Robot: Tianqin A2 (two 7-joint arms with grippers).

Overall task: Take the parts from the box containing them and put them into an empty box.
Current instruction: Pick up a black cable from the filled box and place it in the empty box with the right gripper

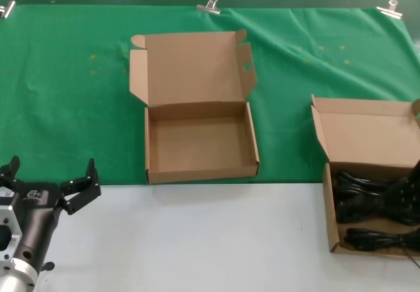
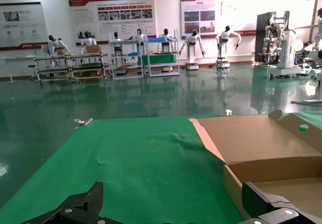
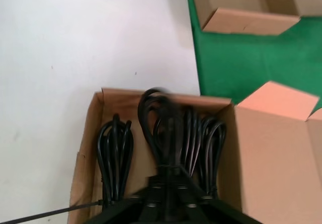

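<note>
Brown cardboard, the box containing them [image 1: 367,134] sat at the table's [image 1: 197,239] right edge, black cable bundles [image 1: 374,200] inside. The right end effector [image 3: 168,204] gripped one bundle within it. The empty box [image 1: 197,144] lay centre; the left end effector [image 1: 49,184] hovered spread wide, near-left.

Empty box [image 1: 200,144] centre; box of cables [image 1: 367,193] to its right.

An empty box [image 1: 200,144], brown cardboard with its slotted-flap lid standing open, is sitting mid-table on green cloth. Well apart at the table's right edge, a full box [image 1: 367,167] is lying open, holding coiled black cables [image 3: 166,143] bundled side by side.
</note>
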